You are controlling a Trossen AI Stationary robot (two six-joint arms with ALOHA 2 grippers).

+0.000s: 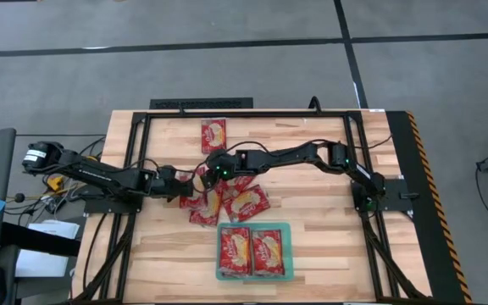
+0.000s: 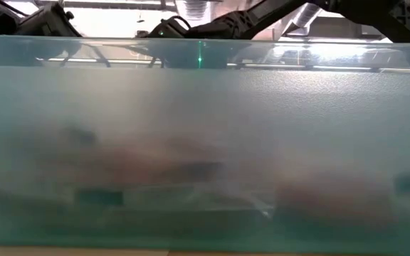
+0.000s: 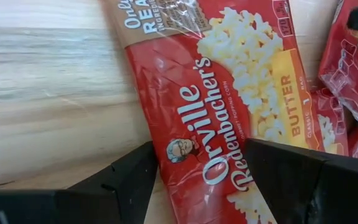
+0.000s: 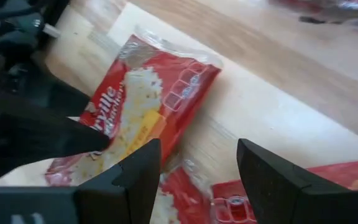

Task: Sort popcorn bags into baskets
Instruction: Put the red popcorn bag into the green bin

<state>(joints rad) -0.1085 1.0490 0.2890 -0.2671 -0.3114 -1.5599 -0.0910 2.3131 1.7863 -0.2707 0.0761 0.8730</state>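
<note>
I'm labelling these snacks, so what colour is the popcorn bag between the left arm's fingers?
Red popcorn bag, with a yellow butter panel; clearest in the left wrist view.

The wooden table (image 1: 312, 224) of pale planks stands on a grey floor (image 1: 227, 59) crossed by dark lines. A black frame (image 1: 244, 114) runs around the tabletop, and a yellow-black striped edge (image 1: 424, 169) marks one side. Ceiling lights (image 2: 105, 6) show above.

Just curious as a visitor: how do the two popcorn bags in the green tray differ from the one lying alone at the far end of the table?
The two popcorn bags in the tray lie side by side inside the teal tray, near the front edge. The lone popcorn bag lies on bare wood at the far end, apart from the pile. All are red foil packets, lying flat.
</note>
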